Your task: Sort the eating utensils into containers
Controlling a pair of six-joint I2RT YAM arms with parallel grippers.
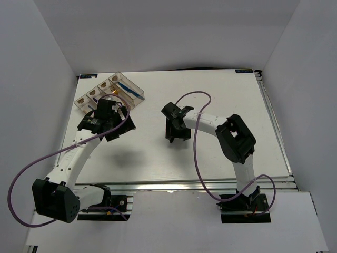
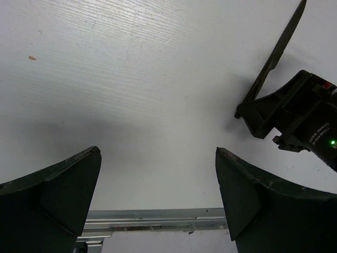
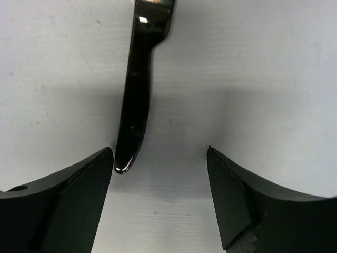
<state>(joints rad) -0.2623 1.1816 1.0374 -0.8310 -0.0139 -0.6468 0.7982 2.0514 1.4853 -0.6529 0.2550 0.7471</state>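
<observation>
Mid-table, your black knife (image 3: 136,105) runs near-to-far, blade toward the far edge. Its handle end lies between the spread jaws of the right gripper (image 3: 160,153). Overhead, the arm hides it. The left gripper (image 2: 158,150) gapes, empty.

One clear plastic rectangular organiser tray (image 1: 139,93), four long narrow compartments (image 1: 100,90), one slim blue knife (image 1: 128,87) inside, one glossy black knife (image 3: 135,105) outside.
</observation>
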